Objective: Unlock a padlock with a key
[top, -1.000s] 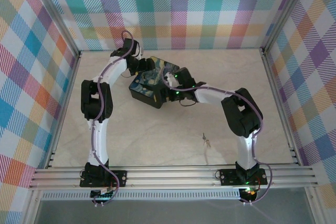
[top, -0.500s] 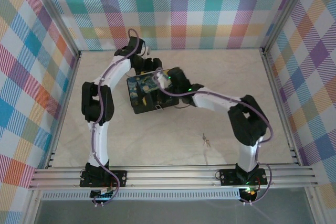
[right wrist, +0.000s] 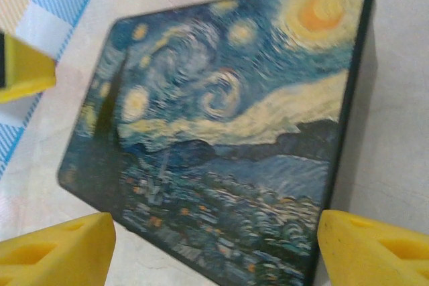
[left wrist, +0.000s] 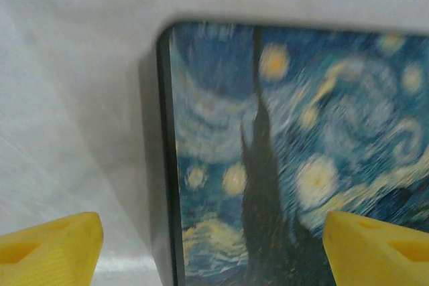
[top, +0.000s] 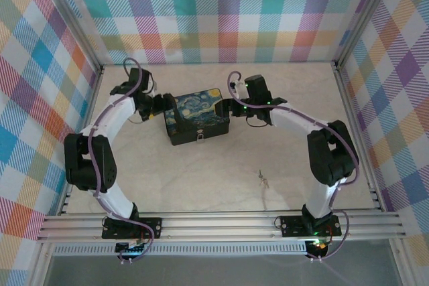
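Note:
The dark tin with the starry-night lid (top: 196, 115) lies mid-table, and the padlock (top: 199, 138) is a tiny pale speck on its near wall. The key (top: 262, 179) lies alone on the table, well to the near right of the tin. My left gripper (top: 161, 103) is at the tin's left end and open. In the left wrist view (left wrist: 214, 254) its jaws stand wide over the lid's edge (left wrist: 281, 165). My right gripper (top: 231, 106) is at the tin's right end, also open. In the right wrist view (right wrist: 214, 252) its yellow fingertips (right wrist: 57, 252) straddle the lid (right wrist: 221, 132).
The pale table (top: 201, 172) is walled by plaid panels, with an aluminium rail (top: 221, 222) along the near edge. A yellow fingertip of the left gripper (right wrist: 23, 68) shows beyond the tin in the right wrist view. Open table lies between tin and key.
Both arms have swung apart, the left gripper to the tin's left end and the right to its right end. The tin has turned to lie squarer to the table. The key has not moved.

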### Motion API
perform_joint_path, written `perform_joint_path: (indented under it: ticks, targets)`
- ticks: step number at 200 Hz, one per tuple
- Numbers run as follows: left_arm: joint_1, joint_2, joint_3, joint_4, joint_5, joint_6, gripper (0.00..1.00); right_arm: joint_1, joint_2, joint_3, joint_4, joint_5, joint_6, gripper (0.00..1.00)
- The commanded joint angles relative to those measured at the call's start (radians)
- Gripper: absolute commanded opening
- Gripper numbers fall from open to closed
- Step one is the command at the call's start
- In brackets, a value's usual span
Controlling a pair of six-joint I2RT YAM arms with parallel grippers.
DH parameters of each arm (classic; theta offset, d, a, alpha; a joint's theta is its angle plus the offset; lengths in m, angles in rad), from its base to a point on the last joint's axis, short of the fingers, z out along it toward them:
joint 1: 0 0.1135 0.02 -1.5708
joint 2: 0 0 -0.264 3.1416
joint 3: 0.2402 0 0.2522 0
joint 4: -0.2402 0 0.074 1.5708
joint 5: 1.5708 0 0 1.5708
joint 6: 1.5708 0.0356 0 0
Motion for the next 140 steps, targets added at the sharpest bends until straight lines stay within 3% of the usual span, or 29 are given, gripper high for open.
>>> perform_joint_path:
  ticks: [1, 81, 140]
  targets:
    - [-0.033, 0.021, -0.048, 0.048, 0.13, -0.004, 0.83, -0.005, 0.058, 0.04, -0.031, -0.01, 0.001, 0.77]
    - [-0.159, 0.19, 0.09, 0.101, 0.189, -0.025, 0.82, -0.046, 0.038, -0.033, -0.009, 0.008, 0.058, 0.74]
    - [-0.187, 0.304, 0.188, 0.152, 0.206, -0.056, 0.81, -0.089, -0.017, -0.101, -0.041, 0.009, 0.053, 0.72]
